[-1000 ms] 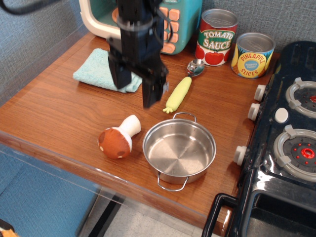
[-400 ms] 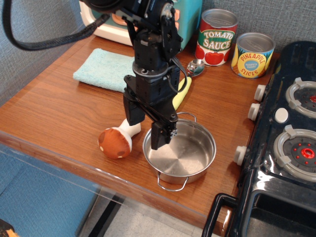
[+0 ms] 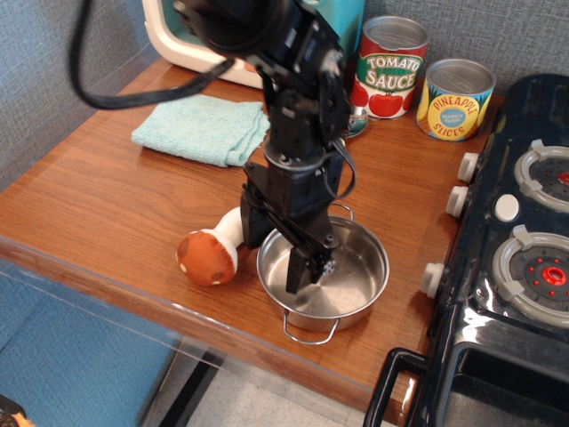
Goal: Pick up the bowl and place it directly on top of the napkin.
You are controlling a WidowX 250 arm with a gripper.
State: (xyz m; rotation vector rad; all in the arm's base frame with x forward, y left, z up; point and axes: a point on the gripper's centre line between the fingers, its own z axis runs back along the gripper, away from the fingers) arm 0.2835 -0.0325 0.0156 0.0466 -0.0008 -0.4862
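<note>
— Straddling anything?
— Yes. Gripper (image 3: 277,258) is spread open, holding nothing; the bowl (image 3: 351,267) rim's left wall sits between its fingers.
— Napkin (image 3: 200,129)?
— Beyond the claw, up-left, well apart.

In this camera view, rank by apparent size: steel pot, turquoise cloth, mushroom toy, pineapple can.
1. Steel pot and turquoise cloth: look alike in spread; the cloth lies farther off, so unsure.
2. Pineapple can and mushroom toy: too close to rank.
</note>
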